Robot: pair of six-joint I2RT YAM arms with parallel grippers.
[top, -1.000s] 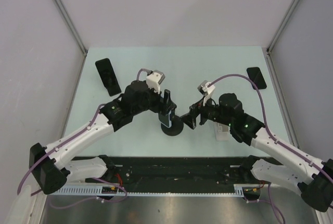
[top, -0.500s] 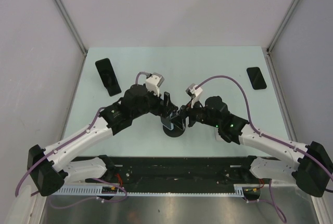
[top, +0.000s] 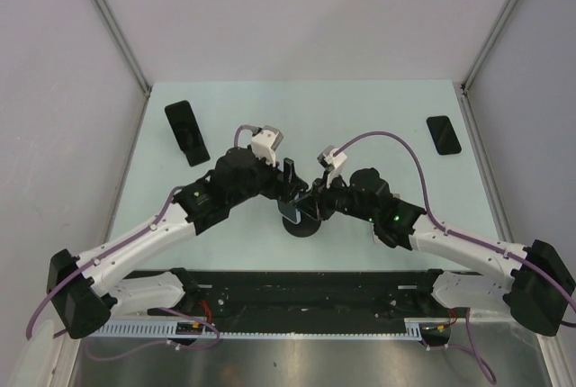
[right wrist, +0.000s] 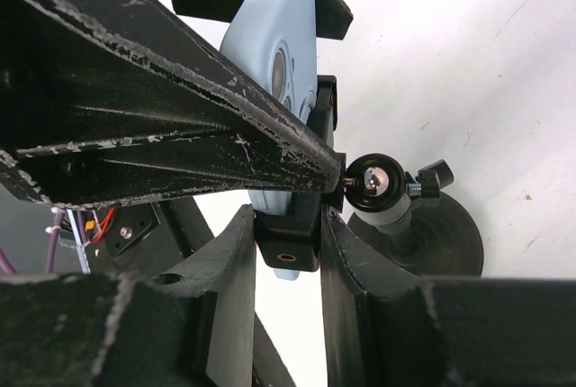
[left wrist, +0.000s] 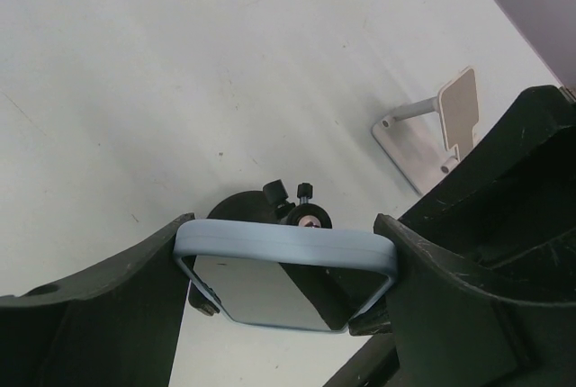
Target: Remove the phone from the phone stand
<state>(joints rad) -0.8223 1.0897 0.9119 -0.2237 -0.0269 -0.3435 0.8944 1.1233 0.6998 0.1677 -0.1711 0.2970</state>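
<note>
Right hand has moved in, seemingly clamped on phone stand; left hand grips phone. Stand braced; pull-out possible.

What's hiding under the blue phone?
A black phone stand. Its knobs and ball joint peek out above a round base. In the left wrist view, the phone covers most of that base.

Three phones, two phone stands (black, white), two arms.
</note>
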